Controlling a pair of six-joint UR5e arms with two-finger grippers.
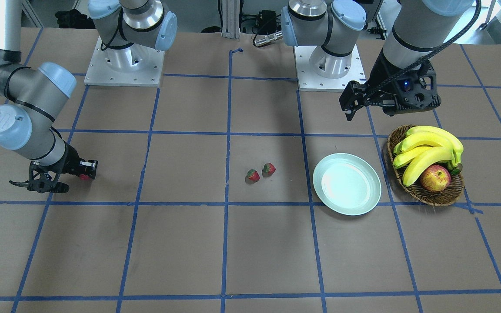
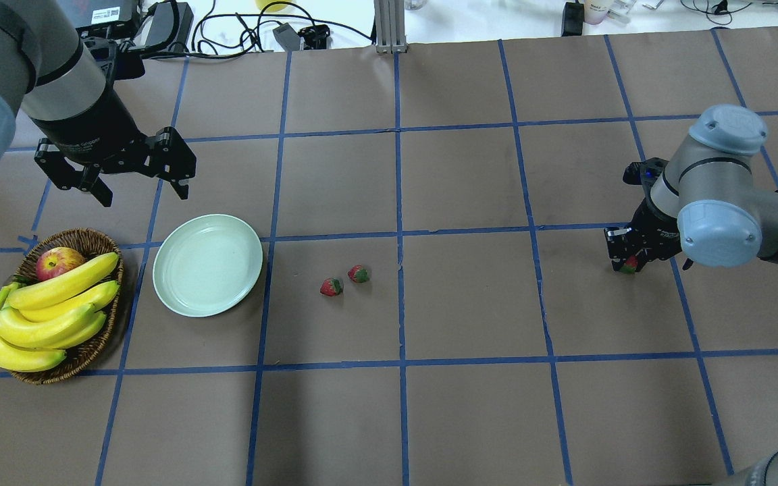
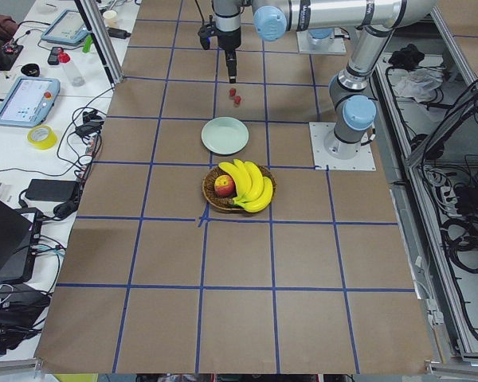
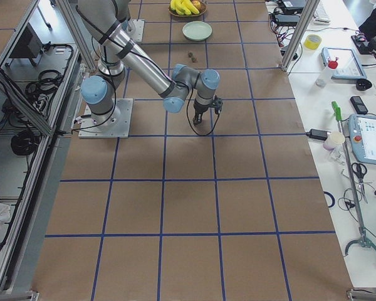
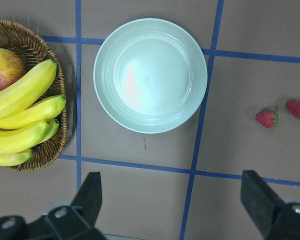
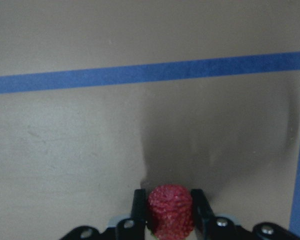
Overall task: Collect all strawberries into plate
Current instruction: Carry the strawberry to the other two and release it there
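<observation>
Two strawberries [image 2: 331,287] [image 2: 358,273] lie side by side on the table right of the empty mint-blue plate [image 2: 207,264]; they also show in the front view [image 1: 253,175] [image 1: 269,168] and in the left wrist view [image 5: 266,118] [image 5: 297,108]. A third strawberry [image 6: 170,210] sits between the fingers of my right gripper [image 2: 628,265], which is shut on it low over the table at the far right; a bit of red shows there in the front view [image 1: 85,177]. My left gripper [image 2: 139,190] is open and empty, hovering behind the plate [image 5: 150,75].
A brown wicker basket [image 2: 95,239] with bananas [image 2: 44,310] and a red-yellow apple [image 2: 58,262] stands just left of the plate. Blue tape lines grid the brown table. Both arm bases [image 1: 124,65] stand at the robot's edge.
</observation>
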